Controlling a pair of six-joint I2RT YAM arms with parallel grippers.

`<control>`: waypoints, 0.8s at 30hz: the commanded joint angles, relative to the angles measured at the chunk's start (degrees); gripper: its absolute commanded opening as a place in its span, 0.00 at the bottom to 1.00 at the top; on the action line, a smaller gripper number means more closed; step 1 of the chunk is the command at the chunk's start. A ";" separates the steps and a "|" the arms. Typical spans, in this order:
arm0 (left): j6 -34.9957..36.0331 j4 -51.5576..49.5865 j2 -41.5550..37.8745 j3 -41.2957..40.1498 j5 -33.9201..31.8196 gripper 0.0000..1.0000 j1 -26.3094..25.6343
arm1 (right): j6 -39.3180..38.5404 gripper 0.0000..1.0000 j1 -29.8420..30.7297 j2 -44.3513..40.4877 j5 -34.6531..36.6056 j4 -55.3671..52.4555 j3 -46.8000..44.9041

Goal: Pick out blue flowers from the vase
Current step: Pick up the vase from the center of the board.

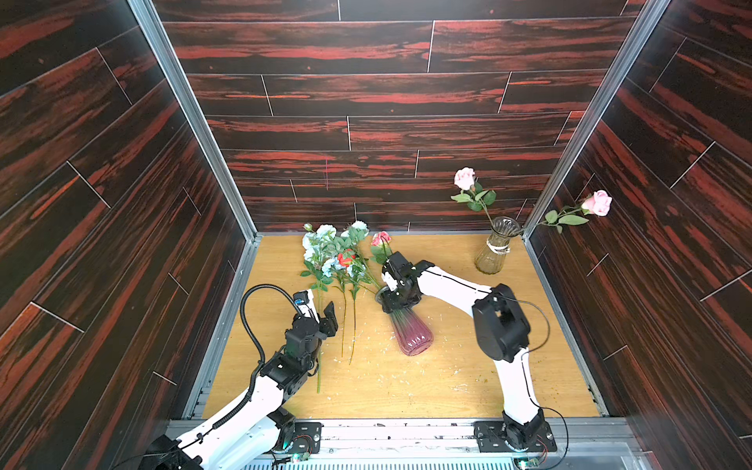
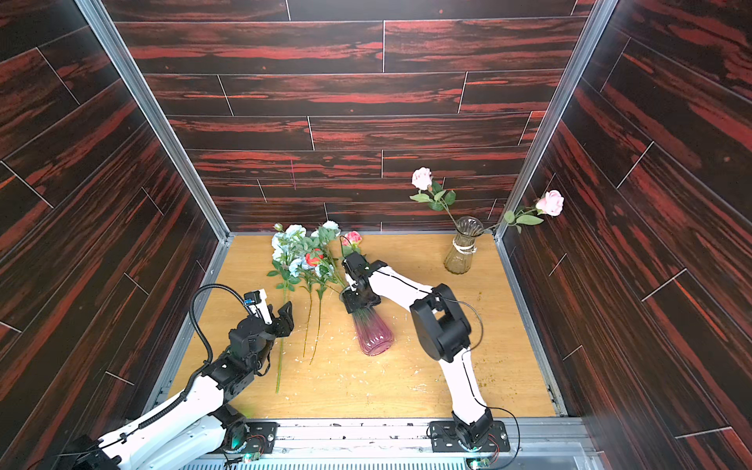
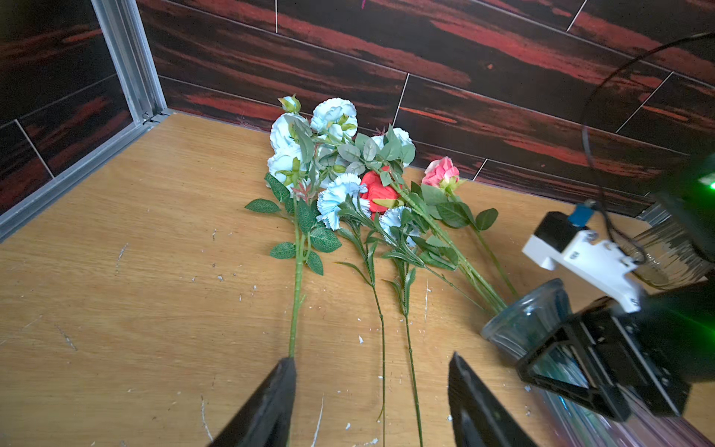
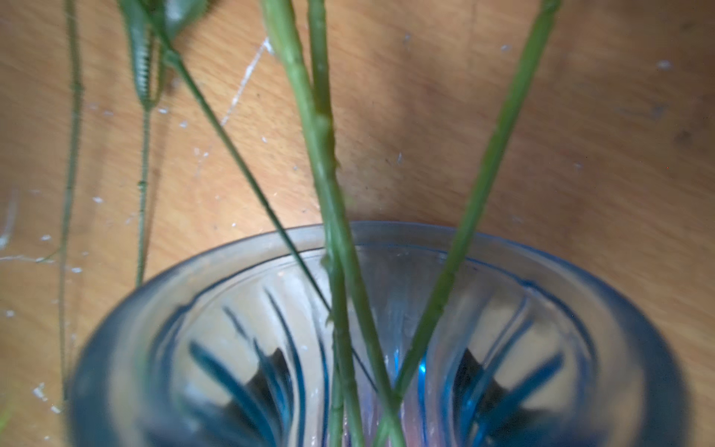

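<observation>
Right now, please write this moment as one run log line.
left gripper: open above table | right gripper: clamps pink vase at neck | blue flowers: three stems out, on table

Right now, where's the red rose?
In a top view the red rose lies left of centre near the back wall, nested among the blue flowers, a pink rose to its right.

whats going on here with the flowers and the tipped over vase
The right gripper is clamped on the neck of the pink vase, which lies on its side on the table. Three blue flowers lie loose beside it; other stems run into its mouth. The left gripper hangs open over the loose stalks.
</observation>
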 commanded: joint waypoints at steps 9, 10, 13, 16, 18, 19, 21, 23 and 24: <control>-4.24 0.54 7.05 5.28 6.34 0.67 1.46 | 1.20 0.09 -0.04 -6.44 3.03 25.43 -12.31; -5.39 0.33 10.21 7.45 8.52 0.67 2.15 | 1.09 0.09 0.01 -5.38 2.69 24.95 -11.47; -8.77 1.85 19.44 13.50 15.67 0.67 5.03 | 0.41 0.09 -0.03 -2.18 1.19 22.42 -7.61; -12.63 6.49 26.09 17.34 20.68 0.67 8.09 | -0.72 0.10 -0.03 0.74 0.70 18.86 -2.64; -15.15 8.35 29.47 19.86 22.77 0.67 9.96 | -1.52 0.10 -0.12 2.62 0.43 16.41 0.90; -16.05 8.75 31.16 21.16 24.01 0.68 10.72 | -1.83 0.10 -0.17 3.48 0.49 15.53 2.27; -18.08 7.72 36.27 25.88 28.16 0.68 12.26 | -2.11 0.10 -0.27 4.62 0.68 14.91 4.13; -20.06 7.49 40.77 29.43 31.55 0.69 13.13 | -1.97 0.09 -0.35 5.11 0.82 15.62 4.68; -21.02 7.20 42.83 30.87 33.29 0.69 13.60 | -1.95 0.09 -0.46 5.36 1.00 16.13 4.71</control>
